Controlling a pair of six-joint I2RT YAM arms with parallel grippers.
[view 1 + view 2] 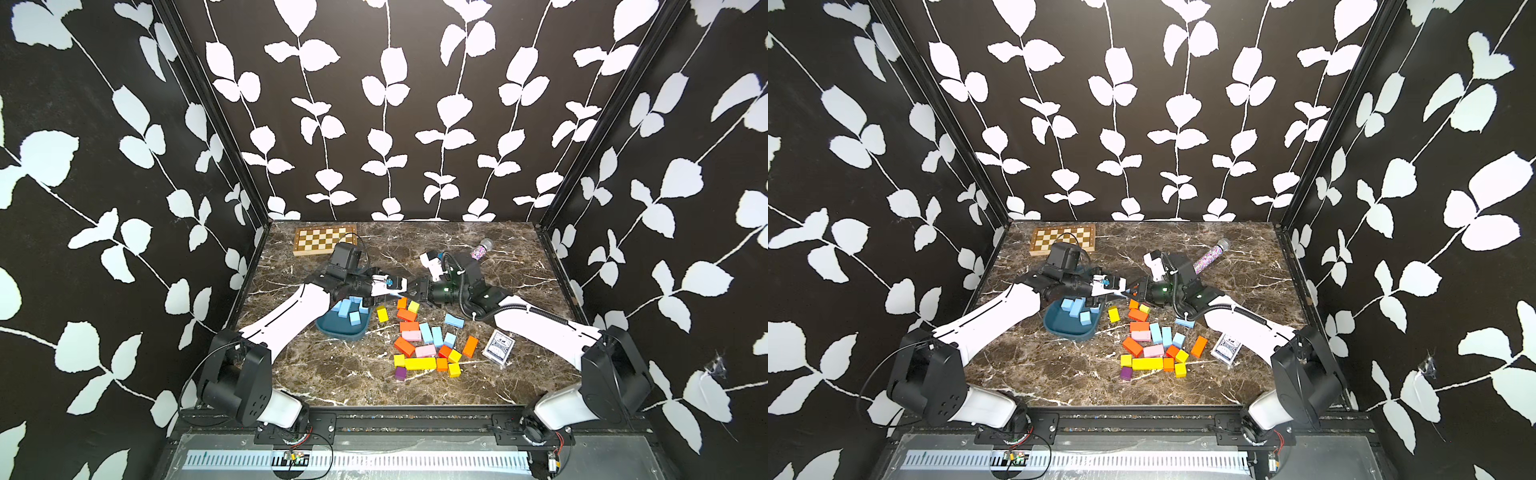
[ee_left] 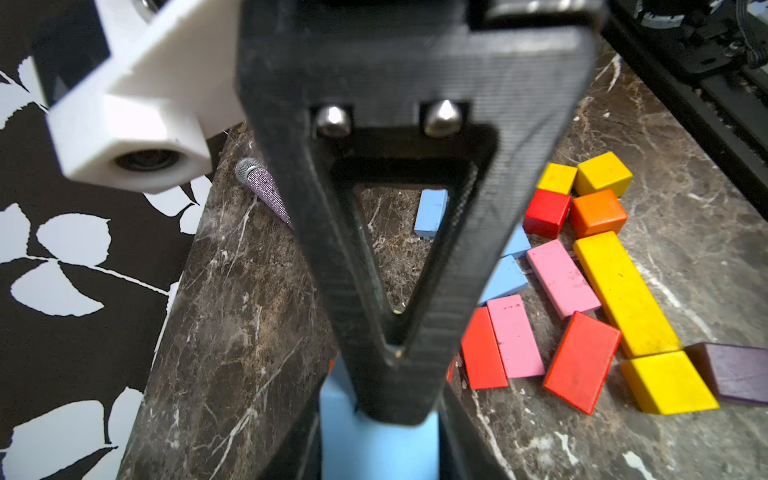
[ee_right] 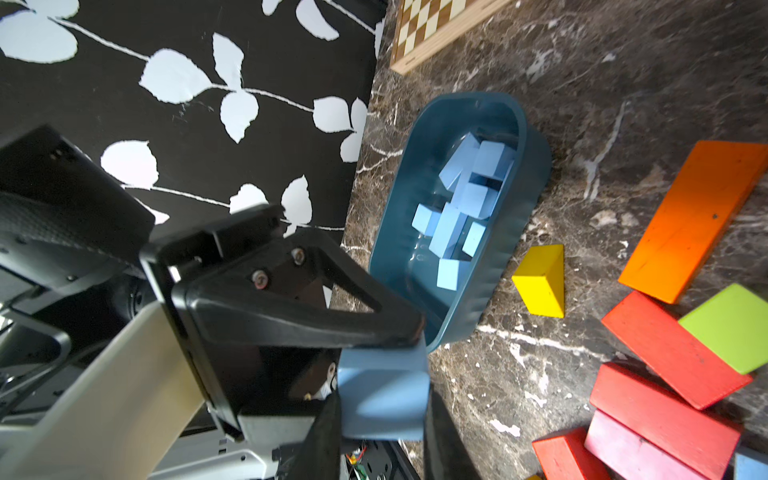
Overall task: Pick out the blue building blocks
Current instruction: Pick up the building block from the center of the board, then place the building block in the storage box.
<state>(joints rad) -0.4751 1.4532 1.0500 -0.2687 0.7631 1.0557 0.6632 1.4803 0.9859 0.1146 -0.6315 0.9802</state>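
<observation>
My two grippers meet tip to tip above the table's middle, just behind the block pile. The left gripper (image 1: 394, 293) and the right gripper (image 1: 410, 291) are both shut on one light blue block (image 2: 376, 451), also seen in the right wrist view as the held blue block (image 3: 382, 395). Each wrist view shows the other arm's black finger lying over the block. Several blue building blocks (image 1: 345, 310) lie in the dark teal tray (image 1: 332, 329), under the left arm. More blue blocks (image 1: 432, 333) stand in the loose pile, and one blue block (image 1: 454, 320) lies apart.
Orange, red, yellow, pink and purple blocks (image 1: 419, 363) spread in front of the grippers. A card deck (image 1: 498, 347) lies at the right of the pile. A chessboard (image 1: 325, 240) and a glittery microphone (image 1: 482, 248) sit near the back wall.
</observation>
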